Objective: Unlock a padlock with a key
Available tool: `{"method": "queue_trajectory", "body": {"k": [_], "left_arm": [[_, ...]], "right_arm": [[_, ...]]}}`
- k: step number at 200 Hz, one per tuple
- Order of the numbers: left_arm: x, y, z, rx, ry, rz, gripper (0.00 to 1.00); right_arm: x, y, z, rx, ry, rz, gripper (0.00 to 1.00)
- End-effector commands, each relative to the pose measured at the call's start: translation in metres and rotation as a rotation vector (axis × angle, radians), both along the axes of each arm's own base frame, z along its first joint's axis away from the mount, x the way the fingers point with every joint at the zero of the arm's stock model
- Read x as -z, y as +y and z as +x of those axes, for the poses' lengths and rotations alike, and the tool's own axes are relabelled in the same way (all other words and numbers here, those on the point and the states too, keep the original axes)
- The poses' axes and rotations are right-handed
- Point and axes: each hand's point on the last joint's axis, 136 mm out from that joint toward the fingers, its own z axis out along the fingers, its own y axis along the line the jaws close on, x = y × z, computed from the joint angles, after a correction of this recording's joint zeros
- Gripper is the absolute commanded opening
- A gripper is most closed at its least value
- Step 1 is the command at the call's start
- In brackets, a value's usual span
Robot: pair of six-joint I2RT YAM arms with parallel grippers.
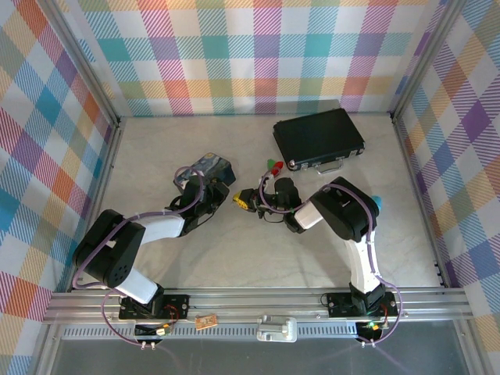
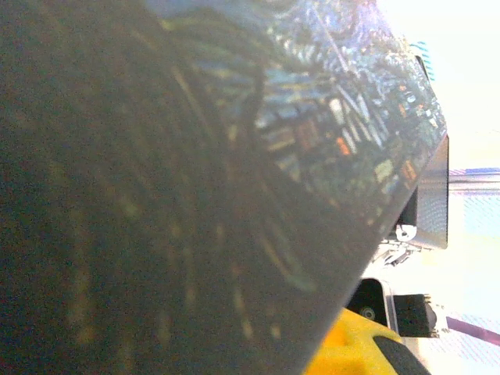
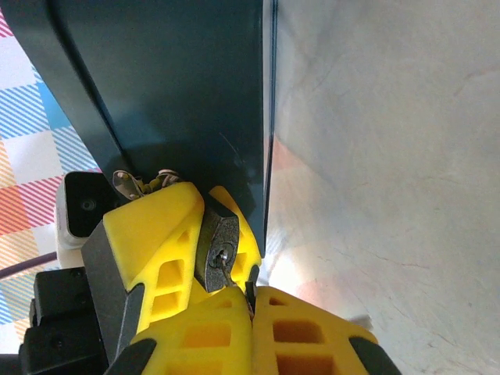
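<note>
The right claw [image 3: 251, 301] is pinched together on the key [image 3: 250, 291], its tip just below the keyhole of the padlock [image 3: 218, 251], which the left claw [image 3: 205, 238] clamps beside the blue tin [image 3: 180, 86]. Slight misalignment could make the slim key skid off or twist in the grip.

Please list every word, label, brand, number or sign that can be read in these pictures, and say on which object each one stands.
No text can be read in any view.
Blue painted tin: painted picture, no letters visible.
Black rectangular case: no legible marking.
Small dark metal padlock: no legible stamp on its keyhole face.
</note>
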Motion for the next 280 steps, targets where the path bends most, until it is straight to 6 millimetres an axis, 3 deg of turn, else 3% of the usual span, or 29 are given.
{"method": "queue_trajectory", "body": {"k": [1, 48, 115, 156, 178, 223, 280], "left_arm": [[-0.026, -0.022, -0.006, 0.107, -0.057, -0.053, 0.0], [-0.023, -0.007, 0.008, 0.011, -0.082, -0.056, 0.0], [-0.034, -0.01, 0.022, -0.047, -0.139, -0.093, 0.0], [-0.036, -0.019, 0.021, -0.087, -0.202, -0.088, 0.0], [-0.032, -0.026, 0.026, -0.084, -0.202, -0.115, 0.0], [-0.017, -0.026, 0.026, -0.011, -0.18, -0.002, 0.0], [0.019, -0.021, -0.01, 0.282, -0.091, 0.268, 0.0]], "right_arm": [[-0.006, -0.016, 0.016, 0.124, -0.082, -0.014, 0.0], [0.018, -0.039, 0.015, 0.226, -0.016, -0.077, 0.0], [0.023, -0.063, 0.019, 0.408, 0.121, -0.067, 0.0], [0.012, -0.05, 0.006, 0.443, 0.202, -0.047, 0.0], [-0.005, -0.041, 0.006, 0.416, 0.145, -0.045, 0.0], [-0.011, -0.051, -0.001, 0.365, -0.008, -0.187, 0.0], [-0.023, -0.066, -0.017, 0.148, -0.296, -0.438, 0.0]]}}
